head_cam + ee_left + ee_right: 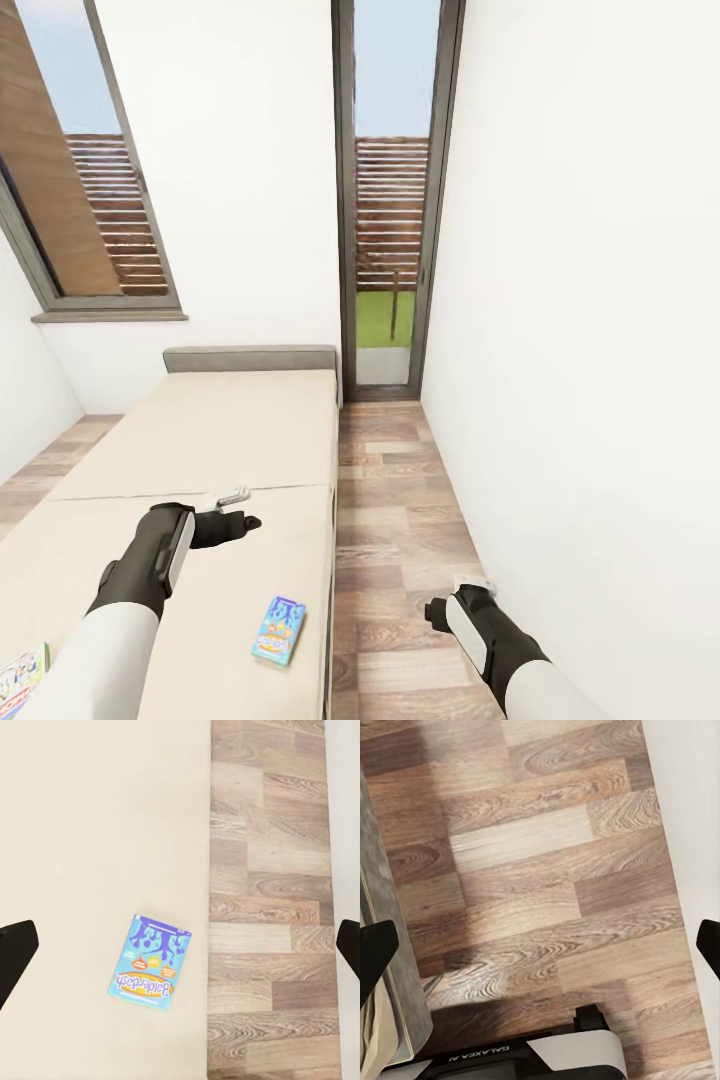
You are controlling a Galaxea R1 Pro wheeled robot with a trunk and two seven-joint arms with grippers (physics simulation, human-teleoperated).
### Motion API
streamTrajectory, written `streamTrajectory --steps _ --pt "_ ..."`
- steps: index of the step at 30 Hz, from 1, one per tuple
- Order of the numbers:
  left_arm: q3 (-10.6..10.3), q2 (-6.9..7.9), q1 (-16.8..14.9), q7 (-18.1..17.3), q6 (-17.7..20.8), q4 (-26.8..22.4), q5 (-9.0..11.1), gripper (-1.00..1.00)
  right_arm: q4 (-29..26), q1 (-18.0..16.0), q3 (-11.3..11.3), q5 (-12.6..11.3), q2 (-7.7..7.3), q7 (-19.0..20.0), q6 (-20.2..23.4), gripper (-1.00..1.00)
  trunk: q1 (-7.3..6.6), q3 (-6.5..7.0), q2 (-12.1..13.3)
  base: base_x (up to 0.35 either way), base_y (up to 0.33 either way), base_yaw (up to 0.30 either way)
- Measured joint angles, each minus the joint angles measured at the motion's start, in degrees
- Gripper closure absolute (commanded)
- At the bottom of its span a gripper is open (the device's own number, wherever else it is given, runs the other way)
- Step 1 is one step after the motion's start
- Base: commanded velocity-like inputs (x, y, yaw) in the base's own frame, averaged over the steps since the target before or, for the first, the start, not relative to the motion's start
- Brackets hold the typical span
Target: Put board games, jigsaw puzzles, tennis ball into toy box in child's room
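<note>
while we stand beside the low bed with its plain beige mattress [200, 440], the step in hand looks to be fetching the first of the two board games lying there. our left hand [232, 522] hovers over the mattress with its dark fingers [16, 949] spread well apart and nothing between them. the small, flat, mostly blue card game box lettered "balderdash" [279, 630] lies below and just nearer to us than that hand, close to the bed's edge by the wood-plank floor [395, 520]. a second flat colourful game box [20, 680] peeps in nearer to us on the outer side of the left arm. our right hand [438, 612] hangs low over the floor, fingers [375, 956] likewise apart and empty.

next, we judge, the left hand must draw back and drop onto the blue box. because the box lies flat on a soft mattress, gripping it will likely mean taking it across its narrow width or by an edge.
</note>
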Motion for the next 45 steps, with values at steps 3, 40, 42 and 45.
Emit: streamTrajectory --steps 3,40,42,45 --pt "-0.01 -0.05 0.02 0.00 -0.01 0.00 0.00 -1.00 -0.01 0.00 0.02 0.00 0.00 0.00 0.00 -1.00 0.00 0.00 0.00 0.003 -0.001 0.000" --pt "-0.05 -0.16 0.07 0.00 0.00 0.00 0.00 -1.00 0.01 0.00 0.05 0.01 -0.02 0.00 0.00 -1.00 0.00 0.00 0.00 0.032 -0.011 0.000" --pt "-0.02 -0.17 0.06 0.00 -0.01 0.00 0.00 -1.00 0.00 0.00 0.04 0.02 -0.03 0.00 0.00 -1.00 0.00 0.00 0.00 0.015 0.000 0.000" --pt "-0.01 -0.17 0.08 0.00 0.00 0.00 0.00 -1.00 -0.01 0.00 0.05 0.02 -0.04 0.00 0.00 -1.00 0.00 0.00 0.00 0.007 0.000 0.000"
